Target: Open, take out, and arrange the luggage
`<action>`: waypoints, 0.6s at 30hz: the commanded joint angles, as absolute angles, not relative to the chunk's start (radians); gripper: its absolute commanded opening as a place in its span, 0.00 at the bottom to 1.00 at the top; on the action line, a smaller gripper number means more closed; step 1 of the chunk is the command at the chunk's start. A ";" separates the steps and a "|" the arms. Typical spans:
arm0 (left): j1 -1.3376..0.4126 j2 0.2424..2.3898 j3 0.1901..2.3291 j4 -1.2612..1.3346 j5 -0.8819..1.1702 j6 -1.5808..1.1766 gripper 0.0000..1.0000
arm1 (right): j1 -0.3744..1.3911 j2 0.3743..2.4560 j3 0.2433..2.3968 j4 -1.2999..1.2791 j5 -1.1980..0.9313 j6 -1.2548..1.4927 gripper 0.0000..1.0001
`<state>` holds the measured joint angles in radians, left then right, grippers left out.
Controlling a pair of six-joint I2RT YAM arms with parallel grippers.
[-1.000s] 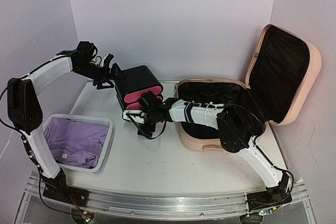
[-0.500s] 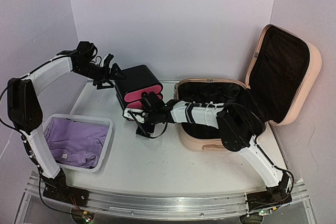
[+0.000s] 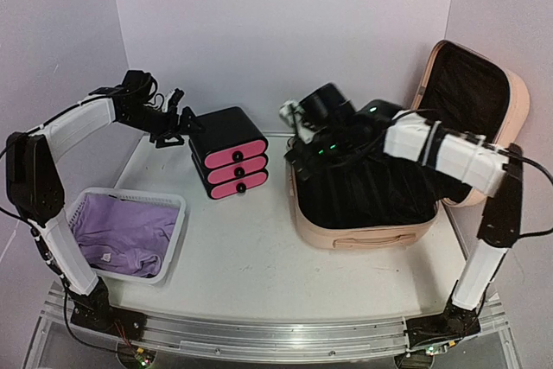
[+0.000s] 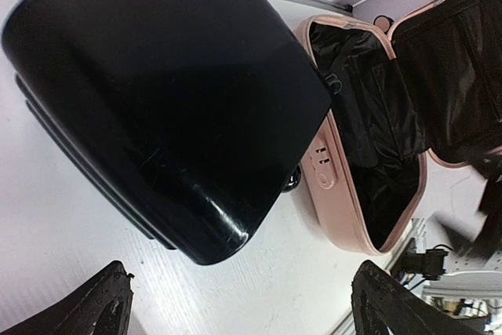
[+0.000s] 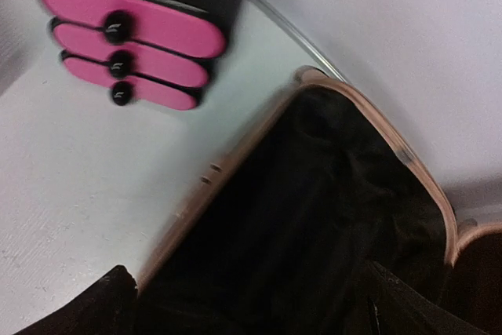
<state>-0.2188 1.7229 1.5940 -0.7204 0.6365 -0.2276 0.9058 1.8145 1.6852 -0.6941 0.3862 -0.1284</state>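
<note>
The luggage [image 3: 363, 231], a big peach-pink hard-shell case, lies open at the right with its lid [image 3: 471, 118] leaning on the right wall. Its black lining [image 5: 314, 217] takes up the lower middle and right of the right wrist view, and the left wrist view shows the luggage [image 4: 325, 162] beyond the drawer box. My right gripper [image 3: 301, 134] hovers open over the case's rear left corner, holding nothing. In its own view the right gripper [image 5: 251, 311] hangs above the lining. My left gripper [image 3: 184, 118] stands open just left of the drawer box; the left gripper [image 4: 243, 311] is empty.
A small black drawer box [image 3: 229, 162] with three pink fronts stands at the back, left of the case. Its glossy black top [image 4: 157, 92] sits close to the left fingers. A white mesh basket [image 3: 169, 244] holding purple cloth [image 3: 121, 231] sits at the near left.
My right arm has risen from in front of the drawer box and swung right, to above the case's rear left corner. The left arm has barely moved.
</note>
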 commanded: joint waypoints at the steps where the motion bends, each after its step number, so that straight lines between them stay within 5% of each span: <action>1: -0.210 1.508 1.534 -0.545 0.538 -0.179 0.98 | 0.657 1.539 1.564 -0.951 0.341 0.190 0.98; 5: -0.212 1.338 1.550 -0.486 0.474 -0.162 0.99 | 0.501 1.275 1.448 -0.983 0.270 0.173 0.98; 18: -0.213 0.815 1.563 -0.387 0.210 -0.106 1.00 | 0.500 0.682 1.515 -1.096 0.534 -0.071 0.98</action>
